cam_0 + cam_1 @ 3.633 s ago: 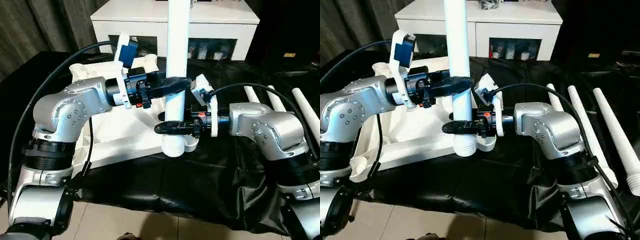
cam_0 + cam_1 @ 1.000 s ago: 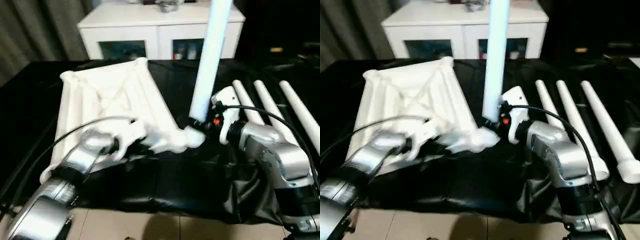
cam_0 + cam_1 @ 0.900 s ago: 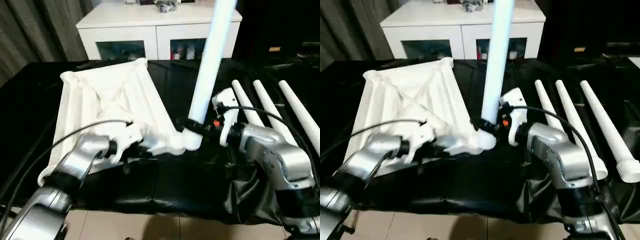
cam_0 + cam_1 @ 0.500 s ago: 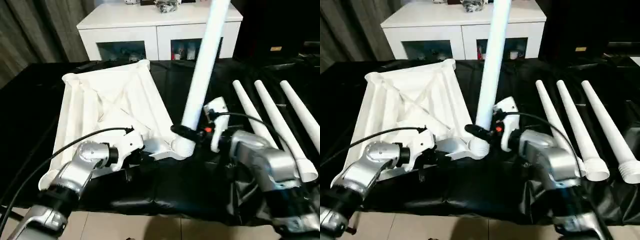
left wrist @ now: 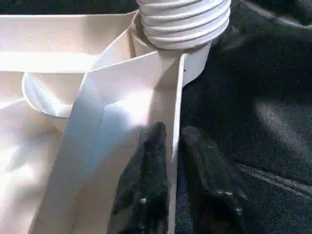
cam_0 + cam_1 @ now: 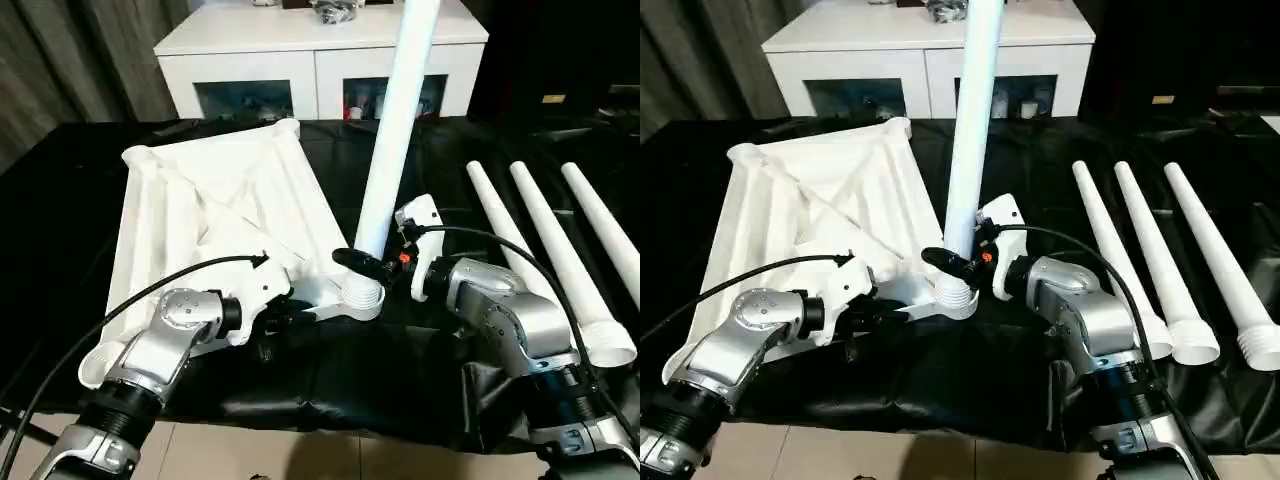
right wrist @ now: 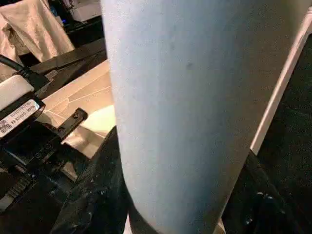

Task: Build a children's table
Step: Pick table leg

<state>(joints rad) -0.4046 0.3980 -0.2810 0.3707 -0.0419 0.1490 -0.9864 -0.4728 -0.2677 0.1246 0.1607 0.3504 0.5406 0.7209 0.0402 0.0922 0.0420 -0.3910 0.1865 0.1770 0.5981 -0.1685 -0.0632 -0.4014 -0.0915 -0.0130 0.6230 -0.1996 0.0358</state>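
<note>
The children's table top (image 6: 200, 210) lies upside down on the black cloth, ribbed X-braced underside up. One white leg (image 6: 395, 120) stands nearly upright, leaning slightly right. Its threaded end (image 5: 183, 22) sits in the near right corner socket (image 6: 360, 300). My right gripper (image 6: 365, 265) is shut on the leg just above the socket, and its fingers (image 7: 97, 195) wrap the tube. At the top's near rim my left gripper (image 5: 173, 134) straddles the thin rim wall, open by a narrow gap on each side.
Three loose legs (image 6: 510, 240) lie side by side on the black cloth (image 6: 380, 380) to the right. A white cabinet (image 6: 320, 50) with glass doors stands behind the table. Tiled floor (image 6: 300, 450) shows past the cloth's near edge.
The leg has tilted slightly right and its threaded end has settled into the corner socket. My left gripper, which held the leg seconds ago, now sits at the rim and has loosened.
</note>
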